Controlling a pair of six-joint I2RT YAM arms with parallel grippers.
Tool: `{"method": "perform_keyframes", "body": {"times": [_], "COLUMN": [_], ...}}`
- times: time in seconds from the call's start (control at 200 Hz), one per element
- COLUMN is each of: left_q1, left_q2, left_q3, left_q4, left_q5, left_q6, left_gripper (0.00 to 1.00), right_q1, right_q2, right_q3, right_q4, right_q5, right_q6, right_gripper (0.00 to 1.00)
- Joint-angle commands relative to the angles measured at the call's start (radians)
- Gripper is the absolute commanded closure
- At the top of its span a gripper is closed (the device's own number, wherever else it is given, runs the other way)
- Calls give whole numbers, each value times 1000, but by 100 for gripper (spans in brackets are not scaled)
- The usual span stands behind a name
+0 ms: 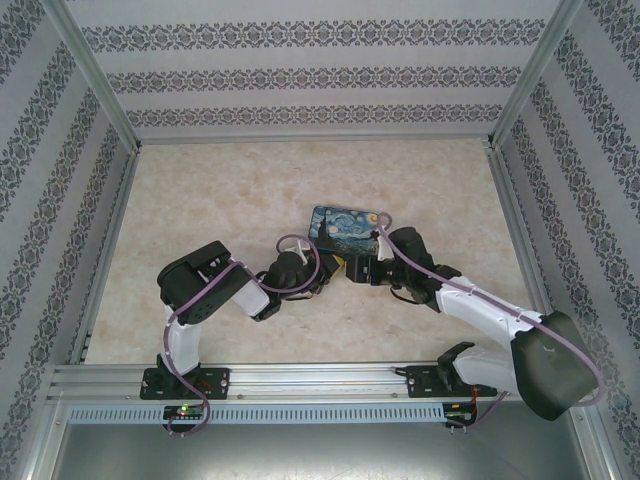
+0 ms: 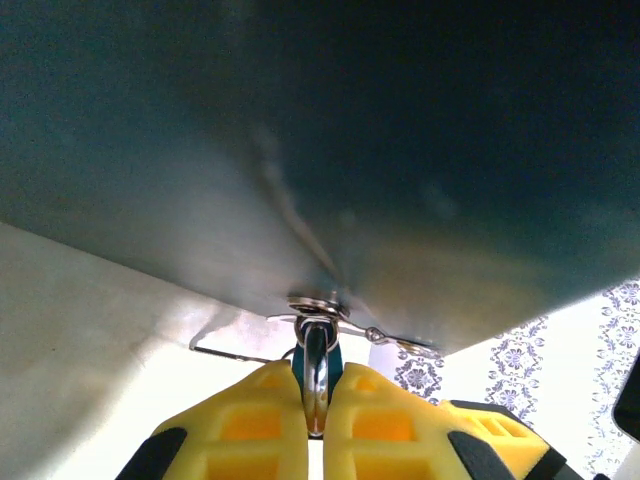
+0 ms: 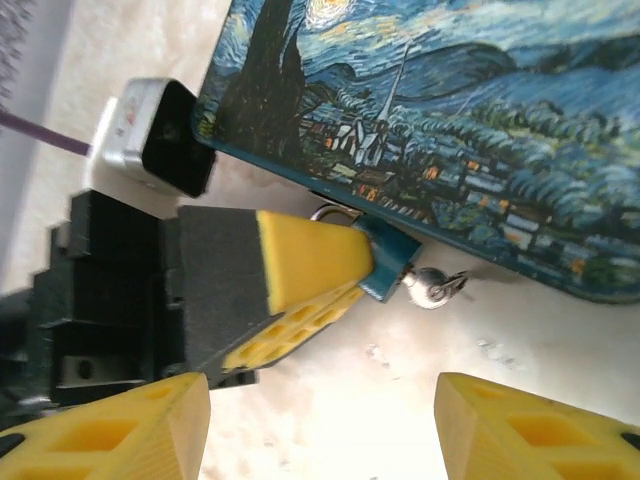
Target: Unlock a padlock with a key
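**A:** Since the padlock point(image 3: 388, 268) is hooked by its shackle point(image 2: 316, 360) through the clasp point(image 2: 318, 305) on the edge of the painted tin point(image 3: 450, 110), how is it held steady?

**B:** It is clamped between the yellow fingers point(image 2: 260, 420) of the left gripper point(image 2: 315, 385), which is closed tight on the teal body and shackle. That way swinging is prevented while the lock is worked on.

**A:** And where is the key found?

**B:** A small metal piece, taken to be the key point(image 3: 432, 288), is seen sticking out of the padlock's free end, just beside the tin's edge and over the bench point(image 3: 400, 380). It is gripped by nothing.

**A:** How is the right gripper point(image 3: 322, 400) set?

**B:** Its fingers are spread well apart with nothing between them, and it is lined up near the key. A pinch and a turn are judged to be called for next, though so small a head could easily be missed.
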Motion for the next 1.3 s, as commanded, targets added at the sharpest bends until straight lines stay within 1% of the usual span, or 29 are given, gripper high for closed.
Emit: {"method": "perform_keyframes", "body": {"times": [0.0, 0.195, 0.28, 0.39, 0.545, 0.844, 0.969, 1.189, 1.294], "left_q1": [7, 8, 9, 10, 14, 18, 18, 18, 18], "left_q2": [-2, -6, -14, -28, -43, -51, -52, -51, -51], "left_q3": [27, 49, 57, 62, 61, 64, 65, 63, 60], "left_q4": [-24, -42, -57, -81, -104, -116, -117, -119, -123], "left_q5": [39, 69, 79, 88, 95, 106, 111, 121, 127], "left_q6": [9, -14, -18, -12, -8, -7, -5, -4, -1], "left_gripper": [100, 100, 100, 100, 100, 100, 100, 100, 100], "right_q1": [49, 136, 172, 197, 205, 211, 211, 208, 203], "right_q2": [2, 66, 99, 142, 194, 259, 280, 306, 314], "right_q3": [31, 71, 91, 117, 138, 169, 188, 226, 248], "right_q4": [-104, -129, -135, -143, -146, -141, -139, -133, -124], "right_q5": [217, 326, 375, 423, 473, 508, 521, 527, 505], "right_q6": [-158, -290, -324, -343, -347, -352, -347, -338, -332], "right_gripper": [44, 54, 59, 60, 62, 64, 67, 75, 82]}}
